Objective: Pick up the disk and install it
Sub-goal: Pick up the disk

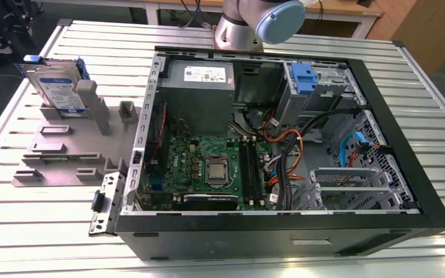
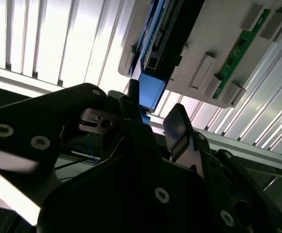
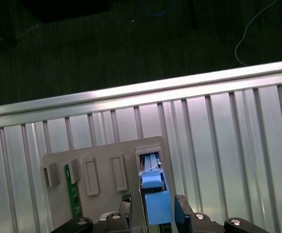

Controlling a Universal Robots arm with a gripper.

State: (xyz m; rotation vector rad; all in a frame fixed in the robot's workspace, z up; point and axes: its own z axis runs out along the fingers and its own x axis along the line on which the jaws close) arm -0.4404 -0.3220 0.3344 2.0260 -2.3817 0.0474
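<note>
Disk [image 1: 55, 87] looks stiff, weighty, knock-shy; I'd take its blue caddy [image 3: 150, 178] by the flanks; my gripper [image 3: 154, 201] hangs open above, empty.

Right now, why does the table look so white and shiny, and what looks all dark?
In the exterior view, light glares white off the ribbed metal table; in the second wrist view its slats wash out white and the pincer is a dark shape in front of them; in the first wrist view the floor beyond the table is dim.
</note>
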